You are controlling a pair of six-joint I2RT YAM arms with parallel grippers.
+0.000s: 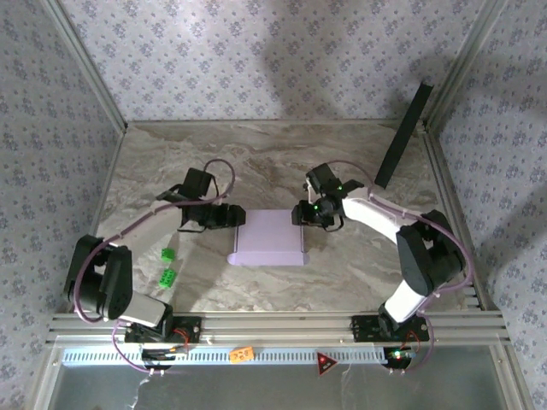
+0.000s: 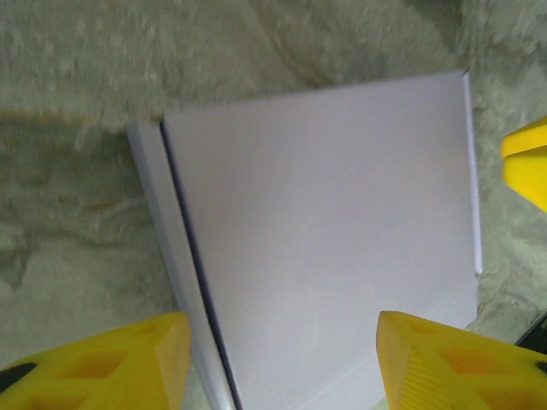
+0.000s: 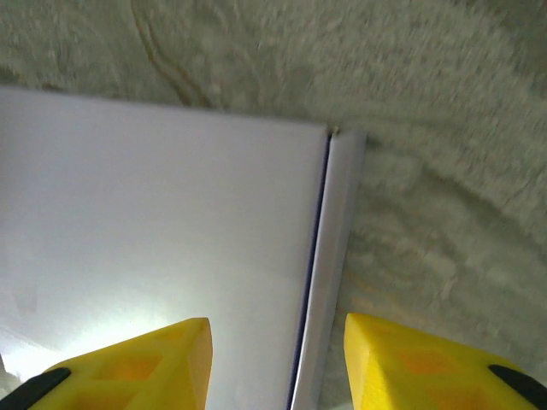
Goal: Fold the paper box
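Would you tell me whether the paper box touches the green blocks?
Apart: the top external view shows bare table between the paper box and the green blocks to its left.

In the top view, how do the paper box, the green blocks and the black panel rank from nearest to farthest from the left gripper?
1. The paper box, just right of the left gripper.
2. The green blocks, to its left, nearer the bases.
3. The black panel, in the far right corner.

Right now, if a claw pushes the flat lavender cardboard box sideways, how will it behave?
The flat lavender cardboard box lies low and wide, so it probably slides, not tips. Being thin cardboard, it likely dents easily.
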